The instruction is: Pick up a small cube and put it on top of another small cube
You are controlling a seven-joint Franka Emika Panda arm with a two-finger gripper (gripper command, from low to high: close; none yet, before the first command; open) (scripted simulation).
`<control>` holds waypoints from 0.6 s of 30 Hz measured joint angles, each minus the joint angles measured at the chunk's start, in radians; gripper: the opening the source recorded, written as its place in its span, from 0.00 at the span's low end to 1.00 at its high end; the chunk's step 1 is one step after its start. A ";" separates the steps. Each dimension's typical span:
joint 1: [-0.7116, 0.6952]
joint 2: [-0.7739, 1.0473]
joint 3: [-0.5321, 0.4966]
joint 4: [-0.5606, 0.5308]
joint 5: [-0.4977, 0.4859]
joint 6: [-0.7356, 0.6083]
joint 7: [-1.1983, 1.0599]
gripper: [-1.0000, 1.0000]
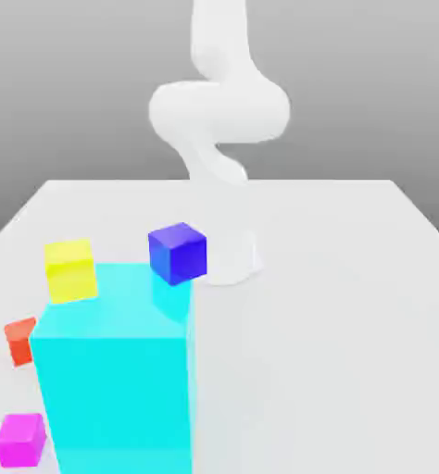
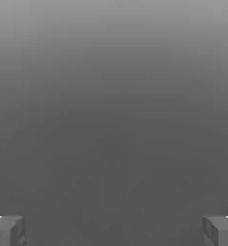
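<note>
fingers (image 2: 7,230) spread wide, grasping nothing. steer the gripper (image 2: 114,231) to the small cube (image 1: 20,340) at lower left, clearing the big cyan block (image 1: 112,370).

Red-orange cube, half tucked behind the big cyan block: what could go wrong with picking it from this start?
1. The red-orange cube sits right beside the cyan block, so a pincer finger may strike the block on the way down.
2. The magenta cube and the yellow cube lie nearby; the wrong cube might get picked.
3. The pincer stands open with no cube between its fingers; the whole approach is still ahead.
</note>
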 joint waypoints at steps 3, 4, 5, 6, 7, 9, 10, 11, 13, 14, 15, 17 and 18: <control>-0.046 0.106 -0.010 0.003 -0.090 0.027 -0.065 0.50; -0.063 0.142 -0.018 0.002 -0.120 0.036 -0.086 0.50; -0.080 0.178 -0.027 0.001 -0.149 0.045 -0.108 0.50; -0.096 0.214 -0.038 0.001 -0.178 0.054 -0.130 0.50; -0.113 0.250 -0.049 0.000 -0.205 0.063 -0.152 0.50; -0.144 0.323 -0.074 -0.002 -0.257 0.081 -0.199 0.50; -0.158 0.359 -0.089 -0.003 -0.281 0.091 -0.225 0.50; -0.172 0.395 -0.105 -0.004 -0.305 0.100 -0.250 0.50; -0.198 0.466 -0.138 -0.006 -0.345 0.121 -0.306 0.50; -0.211 0.502 -0.154 -0.008 -0.362 0.132 -0.336 0.50; -0.225 0.538 -0.171 -0.009 -0.377 0.144 -0.367 0.50; -0.251 0.610 -0.204 -0.013 -0.401 0.170 -0.434 0.50; -0.273 0.646 -0.219 -0.015 -0.411 0.183 -0.469 0.50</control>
